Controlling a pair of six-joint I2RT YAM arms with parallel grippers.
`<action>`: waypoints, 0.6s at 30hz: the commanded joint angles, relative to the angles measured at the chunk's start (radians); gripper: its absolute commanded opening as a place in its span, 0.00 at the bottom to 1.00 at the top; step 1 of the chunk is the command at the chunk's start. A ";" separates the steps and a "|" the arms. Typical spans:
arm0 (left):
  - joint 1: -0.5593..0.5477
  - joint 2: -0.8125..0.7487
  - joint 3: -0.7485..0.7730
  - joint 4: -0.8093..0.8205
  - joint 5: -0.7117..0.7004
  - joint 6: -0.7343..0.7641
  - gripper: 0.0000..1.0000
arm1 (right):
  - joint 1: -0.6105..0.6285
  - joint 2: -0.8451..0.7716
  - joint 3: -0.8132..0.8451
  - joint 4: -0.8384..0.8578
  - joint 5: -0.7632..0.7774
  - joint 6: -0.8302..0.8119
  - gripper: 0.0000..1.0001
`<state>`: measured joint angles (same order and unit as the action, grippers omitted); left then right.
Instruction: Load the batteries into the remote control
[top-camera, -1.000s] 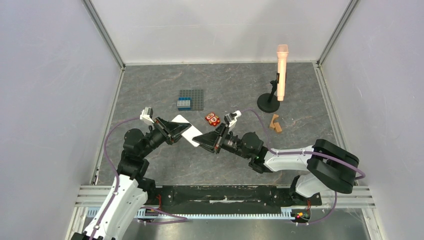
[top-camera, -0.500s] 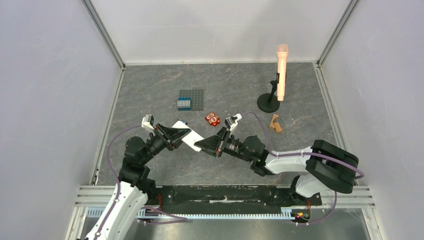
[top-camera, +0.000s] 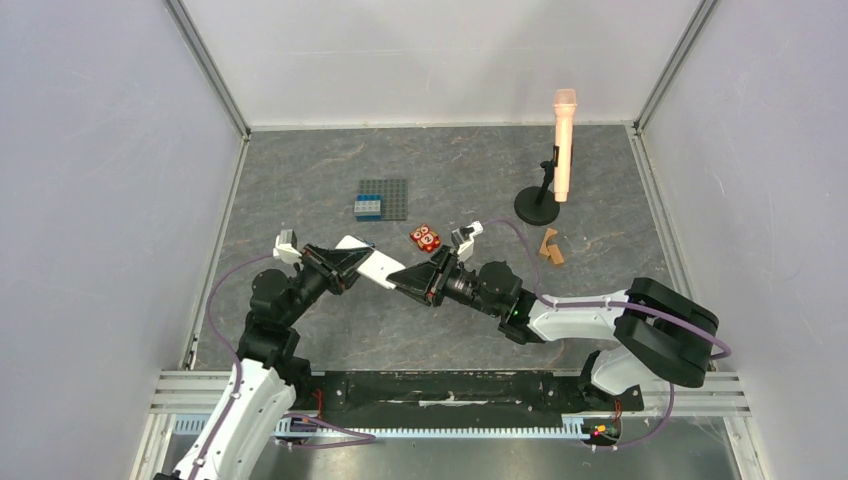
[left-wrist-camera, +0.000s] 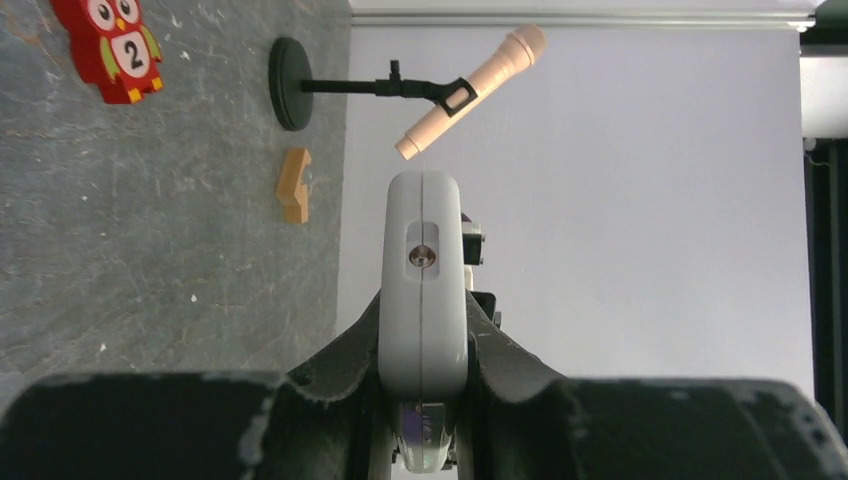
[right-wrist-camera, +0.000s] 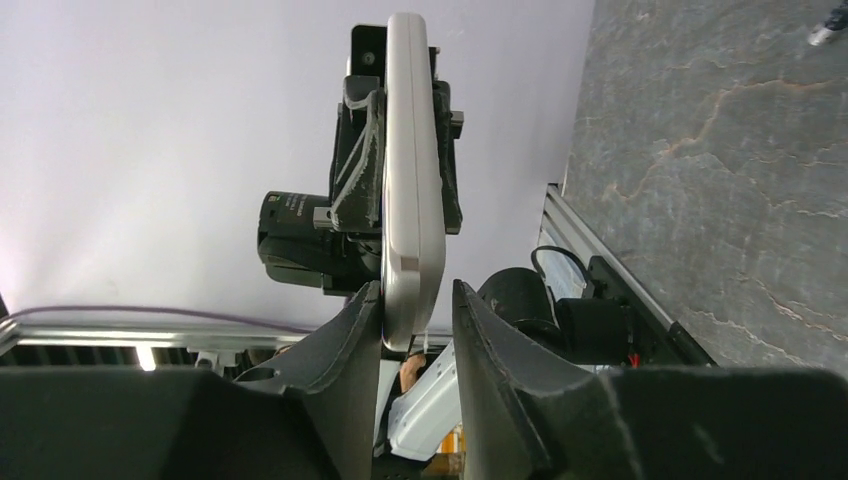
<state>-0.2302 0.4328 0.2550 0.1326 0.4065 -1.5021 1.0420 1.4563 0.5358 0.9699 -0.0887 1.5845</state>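
Remote control (left-wrist-camera: 422, 300) edge-on in wrist views

Remote control (right-wrist-camera: 410, 190) edge-on inside right claw (right-wrist-camera: 417, 288)

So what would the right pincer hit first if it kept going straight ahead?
The remote control: its end sits between the right pincer's fingers. Just beyond is the left pincer, gripping it.
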 joint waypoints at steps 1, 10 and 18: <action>0.019 0.007 0.036 0.059 -0.100 0.012 0.02 | 0.003 -0.026 -0.012 -0.076 0.009 -0.023 0.36; 0.019 0.020 0.058 0.036 -0.087 0.059 0.02 | -0.005 -0.019 -0.007 -0.094 0.006 -0.019 0.25; 0.019 0.016 0.071 -0.006 -0.086 0.156 0.02 | -0.009 -0.032 -0.007 -0.133 -0.002 -0.011 0.14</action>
<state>-0.2222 0.4599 0.2646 0.0986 0.3634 -1.4311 1.0359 1.4471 0.5285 0.9028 -0.0757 1.5906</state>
